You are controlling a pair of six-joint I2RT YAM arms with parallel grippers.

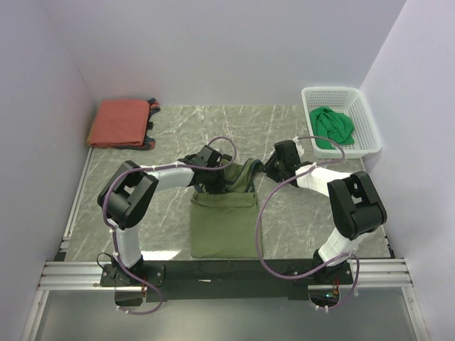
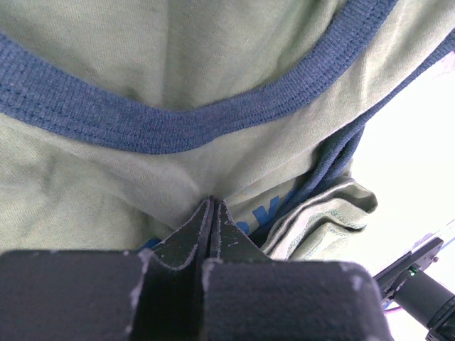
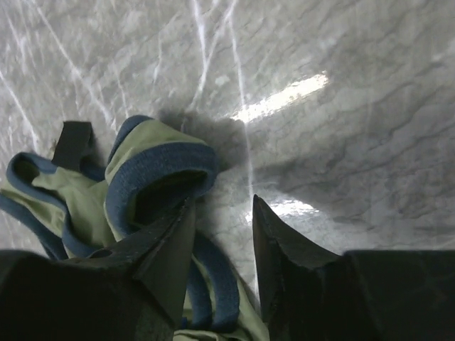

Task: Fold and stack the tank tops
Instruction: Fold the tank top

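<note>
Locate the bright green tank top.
Top view: the bright green tank top lies bunched inside the white basket at the far right corner.

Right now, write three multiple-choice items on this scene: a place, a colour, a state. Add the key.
1. Where is the bright green tank top? A. in the white mesh basket B. on the floor C. draped over an arm
2. What colour trims the olive tank top? A. white B. navy C. yellow
3. How is the left gripper? A. open and empty B. shut on the olive tank top C. out of view
Key: 1 A, green cloth lies bunched inside the basket; 2 B, the left wrist view shows navy ribbed edging; 3 B, its jaws meet on olive cloth.
</note>
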